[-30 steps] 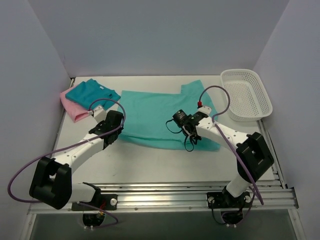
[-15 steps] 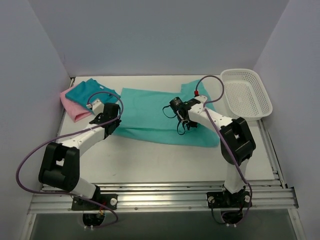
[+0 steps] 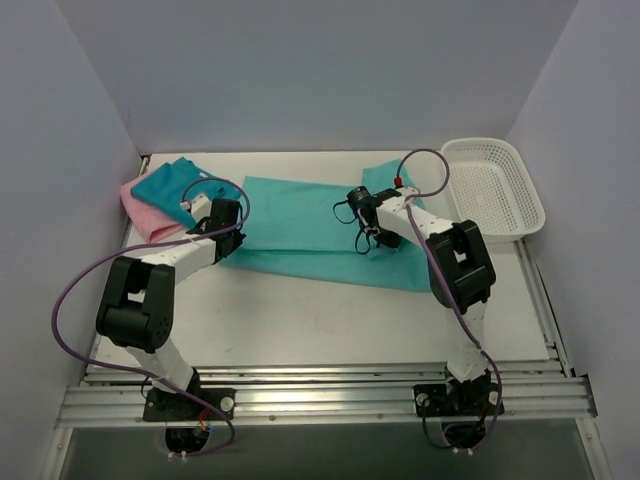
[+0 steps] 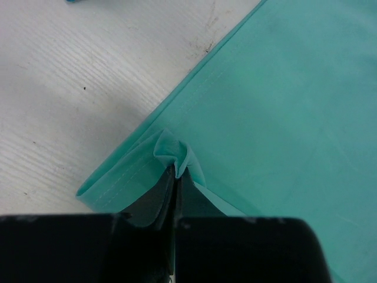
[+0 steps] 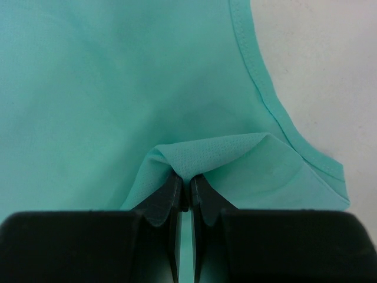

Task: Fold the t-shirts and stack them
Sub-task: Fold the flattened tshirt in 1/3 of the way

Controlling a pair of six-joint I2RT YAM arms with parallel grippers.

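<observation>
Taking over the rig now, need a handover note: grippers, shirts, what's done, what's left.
Left gripper: shut, pinching a bunched bit of hem at the left edge of the sea-green t-shirt.
Right gripper: shut, pinching a fold of the same shirt near its right side.
Sea-green t-shirt: spread across the middle of the table, held at both ends.
Teal-blue t-shirt: folded, lying on the pink t-shirt at the far left.
White basket: far right, not involved.
Done: two shirts look folded and stacked.
Left: finish folding the sea-green one and set it on that stack.
</observation>
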